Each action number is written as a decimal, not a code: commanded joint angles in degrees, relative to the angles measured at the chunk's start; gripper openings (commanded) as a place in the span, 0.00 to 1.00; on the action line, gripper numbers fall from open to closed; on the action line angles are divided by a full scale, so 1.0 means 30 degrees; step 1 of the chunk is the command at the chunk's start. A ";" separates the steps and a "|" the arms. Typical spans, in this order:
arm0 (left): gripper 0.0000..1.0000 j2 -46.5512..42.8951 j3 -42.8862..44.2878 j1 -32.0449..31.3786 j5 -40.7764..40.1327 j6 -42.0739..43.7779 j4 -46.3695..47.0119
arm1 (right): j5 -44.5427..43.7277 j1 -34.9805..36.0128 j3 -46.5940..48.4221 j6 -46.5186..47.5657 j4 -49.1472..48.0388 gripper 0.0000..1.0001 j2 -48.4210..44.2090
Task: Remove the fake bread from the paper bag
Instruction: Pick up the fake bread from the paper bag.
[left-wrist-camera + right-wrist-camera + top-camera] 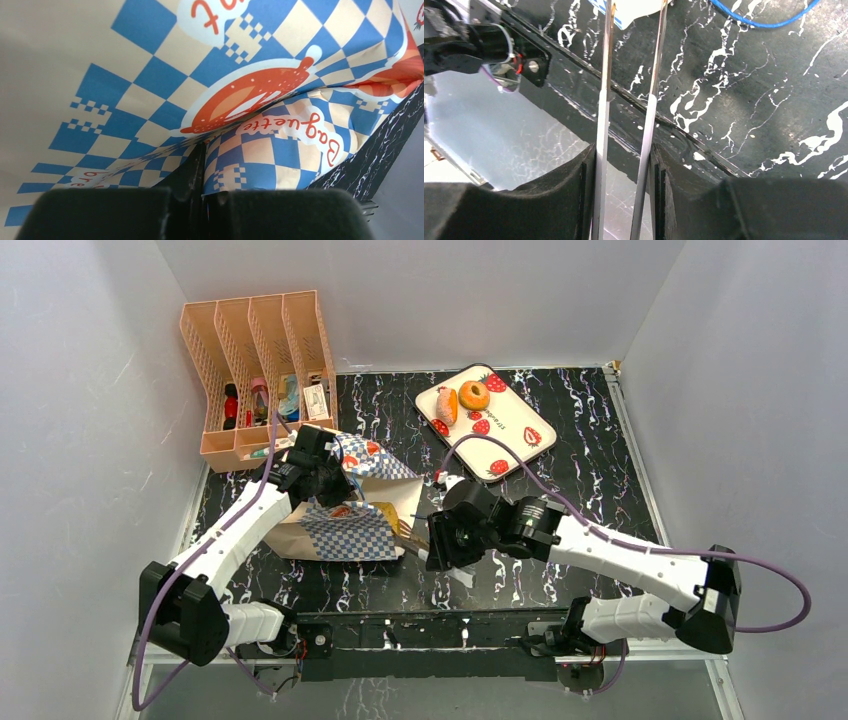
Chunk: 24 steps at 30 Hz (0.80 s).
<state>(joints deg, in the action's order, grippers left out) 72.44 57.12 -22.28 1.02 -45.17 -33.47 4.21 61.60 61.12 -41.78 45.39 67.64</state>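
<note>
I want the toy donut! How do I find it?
Find the white rectangular tray printed with red strawberries at the far side of the black marbled table. The orange-brown ring donut lies on it, beside a long pinkish-orange roll. Only the donut is round with a hole.

The paper bag (345,532) gapes open, showing its cream inside. Behind the bag, the things in the file rack (300,330) are too small to name. The metal tongs (602,100) (two thin strips) are cut off at the right wrist view's top.
</note>
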 commanded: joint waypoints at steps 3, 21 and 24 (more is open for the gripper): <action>0.00 -0.0732 0.0399 0.0117 0.0313 0.0282 -0.0076 | -0.1552 0.0383 0.1293 0.0450 0.0228 0.35 0.0734; 0.00 -0.1052 0.0523 0.0125 0.0555 0.1309 -0.1203 | -0.1598 0.0311 -0.1431 -0.1491 -0.3016 0.39 0.0421; 0.00 -0.1142 0.0417 0.0115 0.0720 0.1374 -0.1206 | -0.1209 0.0151 -0.1866 -0.1803 -0.4069 0.39 0.0489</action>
<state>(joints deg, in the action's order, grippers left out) 71.22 57.14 -22.28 2.22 -42.59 -35.59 0.82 62.57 56.42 -45.36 40.77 70.13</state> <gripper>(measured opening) 0.009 0.392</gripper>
